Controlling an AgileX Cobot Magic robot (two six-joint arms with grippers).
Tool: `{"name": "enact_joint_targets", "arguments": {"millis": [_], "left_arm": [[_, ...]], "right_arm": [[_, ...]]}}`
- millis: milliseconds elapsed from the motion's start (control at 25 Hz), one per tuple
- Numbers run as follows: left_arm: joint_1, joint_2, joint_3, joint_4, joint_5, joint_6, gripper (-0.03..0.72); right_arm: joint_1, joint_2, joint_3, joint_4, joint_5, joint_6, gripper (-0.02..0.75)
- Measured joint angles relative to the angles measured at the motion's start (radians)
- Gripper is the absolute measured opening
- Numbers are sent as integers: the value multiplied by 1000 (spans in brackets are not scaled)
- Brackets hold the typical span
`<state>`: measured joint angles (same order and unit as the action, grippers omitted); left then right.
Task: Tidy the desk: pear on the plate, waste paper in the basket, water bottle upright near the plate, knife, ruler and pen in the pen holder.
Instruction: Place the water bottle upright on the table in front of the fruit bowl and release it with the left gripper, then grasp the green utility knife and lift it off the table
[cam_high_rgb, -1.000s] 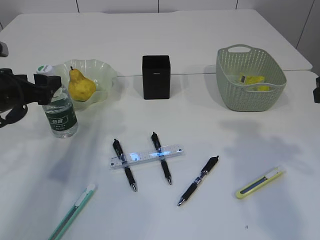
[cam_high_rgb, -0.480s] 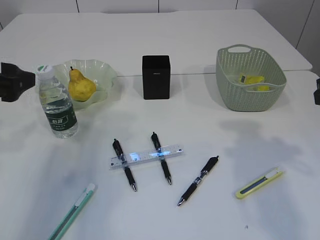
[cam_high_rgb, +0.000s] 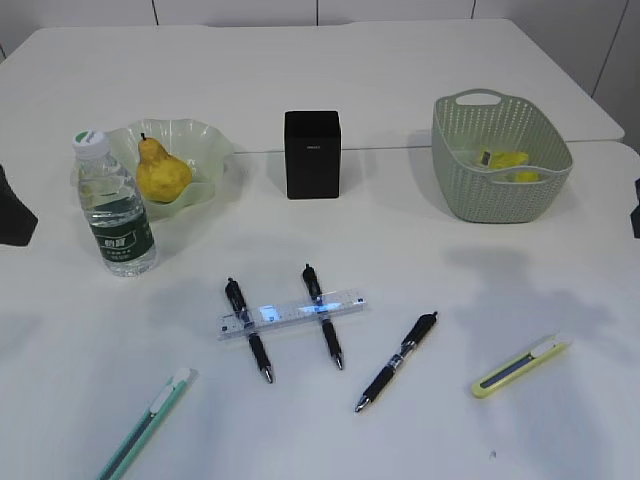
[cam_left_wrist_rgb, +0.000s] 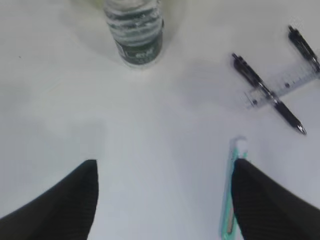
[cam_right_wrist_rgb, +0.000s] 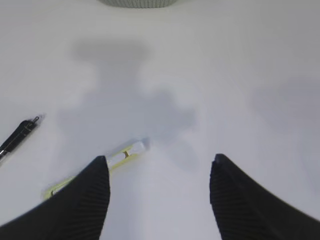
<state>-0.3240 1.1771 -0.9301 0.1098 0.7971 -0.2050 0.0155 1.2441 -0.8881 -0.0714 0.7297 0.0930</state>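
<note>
I count three black pens (cam_high_rgb: 247, 329) (cam_high_rgb: 322, 315) (cam_high_rgb: 396, 361), two utility knives (cam_high_rgb: 145, 422) (cam_high_rgb: 520, 365) and one clear ruler (cam_high_rgb: 292, 313). I also see one water bottle (cam_high_rgb: 112, 205), pear (cam_high_rgb: 161, 171), plate (cam_high_rgb: 205, 140), pen holder (cam_high_rgb: 312, 154) and basket (cam_high_rgb: 500, 155).

The counter (cam_high_rgb: 420, 250) looks smooth, white and matt, taking soft shadows. At far left the water bottle (cam_high_rgb: 113, 205) is clear ribbed plastic with a white cap and a dark green printed label. Beside it the plate (cam_high_rgb: 205, 150) is pale green and translucent with a slight gloss, and the pear (cam_high_rgb: 161, 172) has smooth yellow skin. The pen holder (cam_high_rgb: 312, 154) is flat matt black. At far right the basket (cam_high_rgb: 500, 190) is grey-green plastic moulded in a woven pattern. The ruler (cam_high_rgb: 293, 313) nearer is clear plastic catching light. The fingers (cam_left_wrist_rgb: 60, 202) appear black, finely ribbed and matt.
</note>
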Motion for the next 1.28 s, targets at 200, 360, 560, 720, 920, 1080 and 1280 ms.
{"name": "enact_joint_targets", "arguments": {"millis": [200, 360, 560, 720, 920, 1080, 1280], "left_arm": [[-98, 52, -62, -66, 186, 0, 582], [-148, 121, -64, -131, 227, 0, 572], [-204, 228, -67, -155, 229, 0, 519], [-228, 316, -67, -157, 225, 4, 504], [-230, 418, -69, -157, 172, 17, 501], [-230, 482, -69, -157, 120, 38, 498], [-230, 553, -69, -157, 66, 65, 491]], "right_arm": [[0, 0, 0, 5, 43, 0, 496], [0, 0, 0, 5, 77, 0, 496], [0, 0, 0, 5, 92, 0, 496], [0, 0, 0, 5, 98, 0, 496], [0, 0, 0, 5, 100, 0, 496], [0, 0, 0, 5, 100, 0, 496], [0, 0, 0, 5, 100, 0, 496]]}}
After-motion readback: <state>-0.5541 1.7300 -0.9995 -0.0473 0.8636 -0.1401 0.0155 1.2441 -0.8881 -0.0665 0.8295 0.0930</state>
